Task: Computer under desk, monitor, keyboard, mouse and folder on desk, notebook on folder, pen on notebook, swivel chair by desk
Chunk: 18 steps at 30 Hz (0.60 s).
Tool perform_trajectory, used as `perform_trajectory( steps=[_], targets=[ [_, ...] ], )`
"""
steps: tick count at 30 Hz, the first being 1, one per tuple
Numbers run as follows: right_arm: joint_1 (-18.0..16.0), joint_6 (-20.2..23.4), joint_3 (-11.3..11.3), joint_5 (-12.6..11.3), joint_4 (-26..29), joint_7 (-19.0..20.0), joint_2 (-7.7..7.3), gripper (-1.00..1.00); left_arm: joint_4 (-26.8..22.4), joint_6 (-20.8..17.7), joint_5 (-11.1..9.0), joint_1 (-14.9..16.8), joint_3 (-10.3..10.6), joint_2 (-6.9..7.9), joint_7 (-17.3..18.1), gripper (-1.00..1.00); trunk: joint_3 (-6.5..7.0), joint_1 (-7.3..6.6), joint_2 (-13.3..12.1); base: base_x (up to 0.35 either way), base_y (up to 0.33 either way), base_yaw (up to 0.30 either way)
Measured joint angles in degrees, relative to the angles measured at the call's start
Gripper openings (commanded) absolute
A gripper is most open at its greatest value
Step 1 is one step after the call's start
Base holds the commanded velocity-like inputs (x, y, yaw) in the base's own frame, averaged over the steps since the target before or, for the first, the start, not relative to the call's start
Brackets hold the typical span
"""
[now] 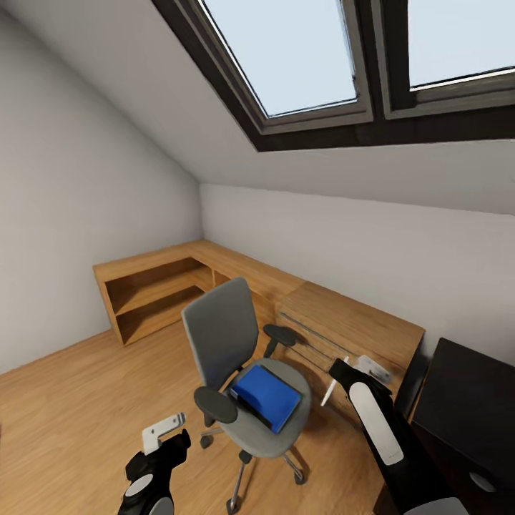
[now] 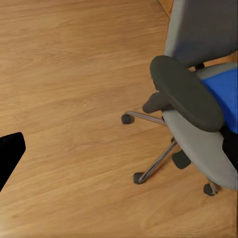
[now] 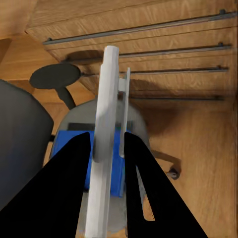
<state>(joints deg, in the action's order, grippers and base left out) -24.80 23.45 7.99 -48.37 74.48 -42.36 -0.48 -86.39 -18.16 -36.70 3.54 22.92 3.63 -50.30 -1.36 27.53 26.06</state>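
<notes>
Right now my right end effector (image 3: 106, 148) is clamped on the pen (image 3: 105, 129), a thin white stick gripped between the two dark fingers (image 3: 74, 168) and pointing out past their tips. From the head view the pen (image 1: 330, 390) hangs just off the right side of the swivel chair (image 1: 218, 332), in front of the wooden cabinet (image 1: 357, 325) with its long metal bar handles (image 3: 139, 27).

On the chair's grey seat lies the bright blue folder (image 1: 266, 395) with its black spine edge; the right wrist view catches the blue folder (image 3: 67, 148) directly below the pen. One black armrest (image 1: 214, 404) sits at the seat's near left and the other armrest (image 1: 284, 334) at its far right, towards the cabinet.

My left end effector (image 1: 163, 431) hovers low at the chair's left, near that closer armrest and above the wooden floor (image 1: 71, 415); I cannot tell whether its fingers are apart or together. Its wrist view looks down on the armrest (image 2: 186, 91), the seat edge and the chrome base (image 2: 156, 163) on casters.

At the far right a corner of the glossy black desk (image 1: 468, 400) shows beside the cabinet. A low wooden shelf unit (image 1: 154, 293) runs along the back wall under the skylight (image 1: 286, 57).
</notes>
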Motion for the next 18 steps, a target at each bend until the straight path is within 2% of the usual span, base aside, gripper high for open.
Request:
perform_trajectory(
  steps=[3,6,8,14,18],
  targets=[
    [-0.02,0.01,-0.56,0.02,0.38,0.00,-0.37,-1.00,-0.01,0.03,0.04,0.01,-0.01,-0.03,-0.02,1.00,0.50,-0.65,-1.17,0.001,-0.006,-0.255],
    [-0.04,0.09,-2.62,0.05,0.91,-0.03,-0.64,-1.00,-0.02,0.04,0.06,0.03,0.02,-0.07,-0.01,1.00,0.98,-1.31,-2.33,0.000,-0.001,-0.261],
    [-0.04,0.10,-2.97,0.03,0.96,-0.04,-0.68,-1.00,-0.02,0.04,0.04,0.03,0.04,-0.08,-0.01,1.00,1.33,-1.74,-3.13,0.000,-0.001,-0.261],
    [-0.04,0.09,-3.49,0.10,1.02,-0.03,-1.01,-1.00,-0.02,0.04,0.01,0.03,0.44,-0.08,0.06,1.00,1.35,-1.77,-3.19,0.000,0.000,-0.262],
    [-0.04,-0.01,-3.81,0.17,0.88,-0.02,-1.18,-1.00,-0.02,0.04,0.00,0.03,1.46,-0.05,0.05,1.00,1.35,-1.77,-3.19,0.000,0.000,-0.262]
  ],
)
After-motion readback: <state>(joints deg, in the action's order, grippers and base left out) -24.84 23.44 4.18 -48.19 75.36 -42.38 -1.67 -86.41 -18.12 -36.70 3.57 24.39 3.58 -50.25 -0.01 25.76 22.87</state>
